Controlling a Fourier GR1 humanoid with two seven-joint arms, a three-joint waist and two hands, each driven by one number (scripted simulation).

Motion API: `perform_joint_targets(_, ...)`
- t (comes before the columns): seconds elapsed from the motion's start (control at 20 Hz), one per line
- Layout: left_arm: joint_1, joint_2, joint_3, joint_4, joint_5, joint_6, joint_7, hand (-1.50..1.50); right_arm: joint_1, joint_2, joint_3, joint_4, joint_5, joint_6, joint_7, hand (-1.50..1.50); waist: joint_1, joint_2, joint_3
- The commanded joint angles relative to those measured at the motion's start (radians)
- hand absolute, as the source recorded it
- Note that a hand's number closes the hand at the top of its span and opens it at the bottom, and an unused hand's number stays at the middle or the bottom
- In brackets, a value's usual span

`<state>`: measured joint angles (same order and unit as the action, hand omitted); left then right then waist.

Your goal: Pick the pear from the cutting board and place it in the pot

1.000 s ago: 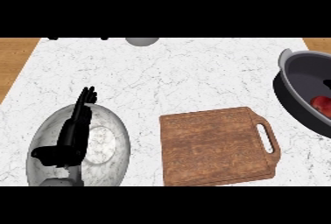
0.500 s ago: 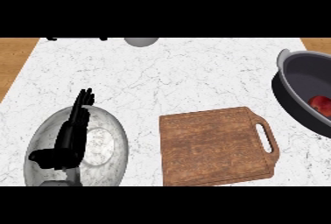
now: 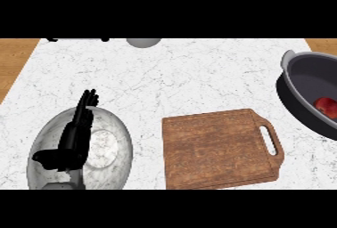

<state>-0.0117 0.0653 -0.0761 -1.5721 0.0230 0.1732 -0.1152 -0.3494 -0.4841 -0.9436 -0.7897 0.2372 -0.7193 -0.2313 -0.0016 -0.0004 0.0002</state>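
One hand shows: our L hand (image 3: pixel 67 149), lower left, fingers straight, holding nothing, over a silver bowl (image 3: pixel 117 133). R hand out of frame. The board (image 3: pixel 217 149), lower centre, bears no pear. A red fruit (image 3: pixel 326 105), prob. the pear, sits in the pot (image 3: pixel 302 84) at right edge. Placing looks done, so we'd hold off w/o nudging the pot.

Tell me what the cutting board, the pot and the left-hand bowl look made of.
Cutting board: wood, matte, with brown grain and streaks showing.
Pot: probably dark coated metal, smooth grey with a soft sheen.
Bowl: likely polished steel, silvery and mirroring the veined counter.
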Motion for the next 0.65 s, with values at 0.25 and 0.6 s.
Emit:
perform_joint_targets(0.25,0.028,0.014,0.024,-0.047,0.001,-0.018,0.009,0.00,0.216,0.063,-0.012,-0.208,-0.143,0.007,-0.018,-1.50,-0.004,-0.001,0.000)
perform_joint_targets(0.6,0.029,-0.011,0.011,-0.058,-0.011,-0.010,0.030,0.00,0.290,0.047,-0.077,-0.226,-0.267,0.024,-0.095,-1.50,-0.003,-0.001,0.000)
